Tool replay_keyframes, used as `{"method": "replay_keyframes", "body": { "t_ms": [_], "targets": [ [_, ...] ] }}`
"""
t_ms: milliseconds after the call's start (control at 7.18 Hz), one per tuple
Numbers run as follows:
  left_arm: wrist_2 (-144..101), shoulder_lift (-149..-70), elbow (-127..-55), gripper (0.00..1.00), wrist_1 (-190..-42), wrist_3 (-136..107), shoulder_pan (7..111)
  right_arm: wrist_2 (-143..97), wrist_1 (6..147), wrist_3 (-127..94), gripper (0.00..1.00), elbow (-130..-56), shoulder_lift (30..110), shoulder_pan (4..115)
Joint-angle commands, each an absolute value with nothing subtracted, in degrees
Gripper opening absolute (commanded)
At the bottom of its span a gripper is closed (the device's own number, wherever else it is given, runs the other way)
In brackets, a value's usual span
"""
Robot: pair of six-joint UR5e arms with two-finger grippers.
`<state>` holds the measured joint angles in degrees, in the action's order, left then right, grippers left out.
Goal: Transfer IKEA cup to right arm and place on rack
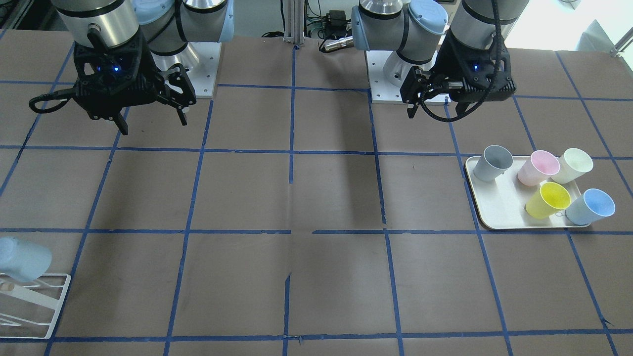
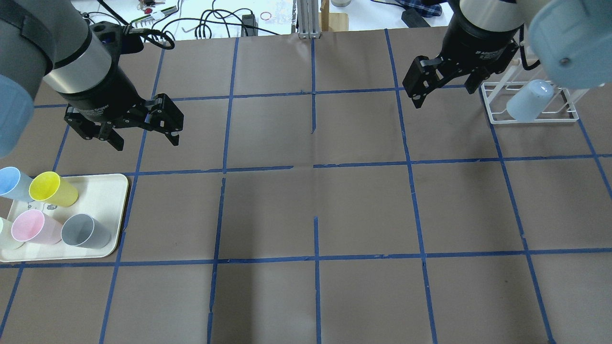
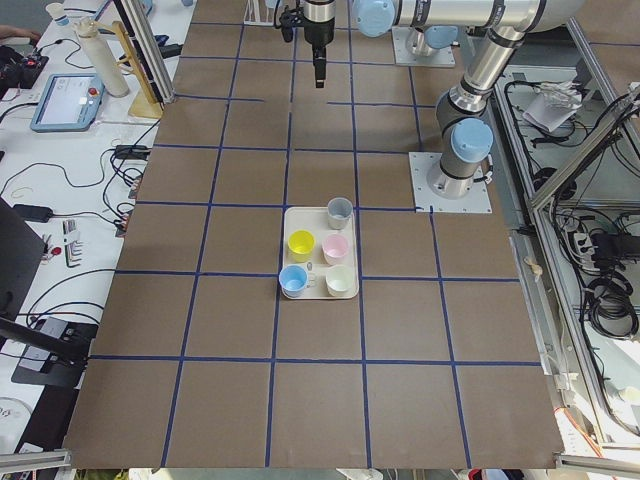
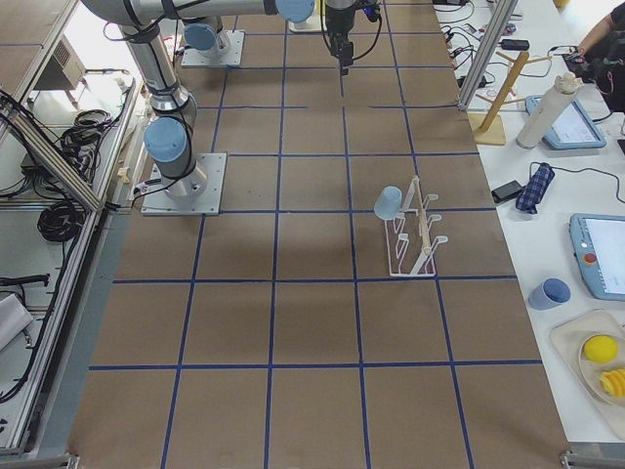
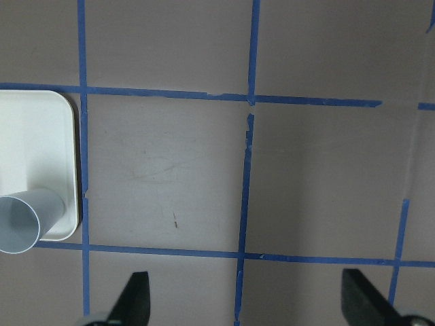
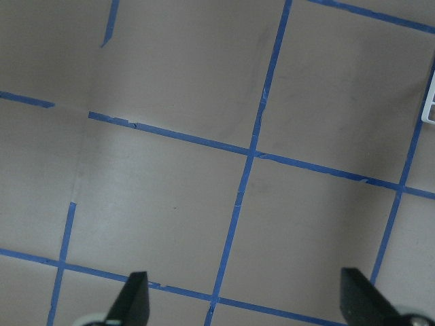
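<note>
We think the IKEA cup (image 2: 528,100) is already on the rack (image 2: 535,121). Our left claw (image 2: 146,138) and right claw (image 2: 444,95) are wide open and hold nothing. Next, we need only stay clear.

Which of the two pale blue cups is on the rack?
The cup hung tilted on the white rack; its twin stands on the beige tray.

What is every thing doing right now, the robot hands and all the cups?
Left gripper: open, empty.
Right gripper: open, empty, near the rack.
IKEA cup: on the rack, tilted.
Rack: standing, holds one cup.
Grey cup, pink cup, cream cup, yellow cup, second blue cup: upright, empty, on the tray.
</note>
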<state>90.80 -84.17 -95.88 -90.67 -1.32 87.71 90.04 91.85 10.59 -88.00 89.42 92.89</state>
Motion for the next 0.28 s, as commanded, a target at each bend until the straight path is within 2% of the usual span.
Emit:
{"method": "replay_keyframes", "body": {
  "t_ms": [0,139],
  "targets": [
    [90.79,-84.11,-95.89,1.0,-90.7,-1.32,87.63,90.53,91.85,9.14,1.0,-87.8,88.95,93.52],
    [90.88,-84.2,-95.89,1.0,-90.7,-1.32,87.54,90.44,92.37,8.27,1.0,-87.8,88.86,93.52]
  ]
}}
